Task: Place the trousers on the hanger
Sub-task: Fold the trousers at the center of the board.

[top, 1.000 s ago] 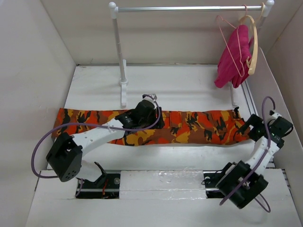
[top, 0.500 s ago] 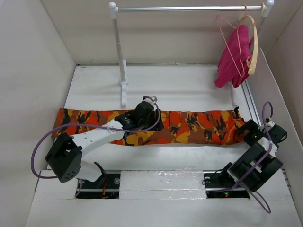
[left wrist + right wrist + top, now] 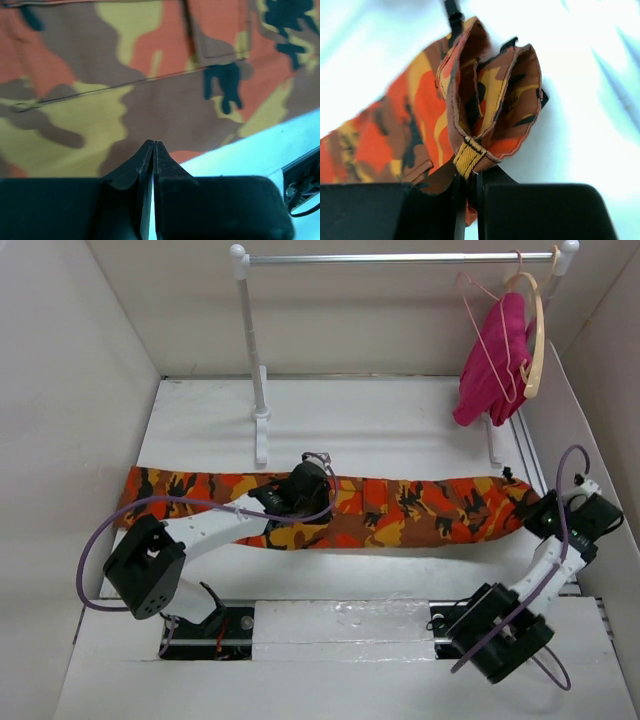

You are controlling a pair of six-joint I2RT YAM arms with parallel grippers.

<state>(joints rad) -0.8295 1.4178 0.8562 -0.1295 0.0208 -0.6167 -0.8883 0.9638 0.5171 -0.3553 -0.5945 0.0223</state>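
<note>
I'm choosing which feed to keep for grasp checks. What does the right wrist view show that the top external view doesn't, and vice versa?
Only right wrist: the right gripper shut on the trousers at the waistband edge, by a yellow belt loop.
Only top external: the rail with the hanger, a wooden hanger and magenta cloth; the left gripper over the trousers' middle.
Both: the trousers lying on the white table, with the right gripper at their end.
</note>
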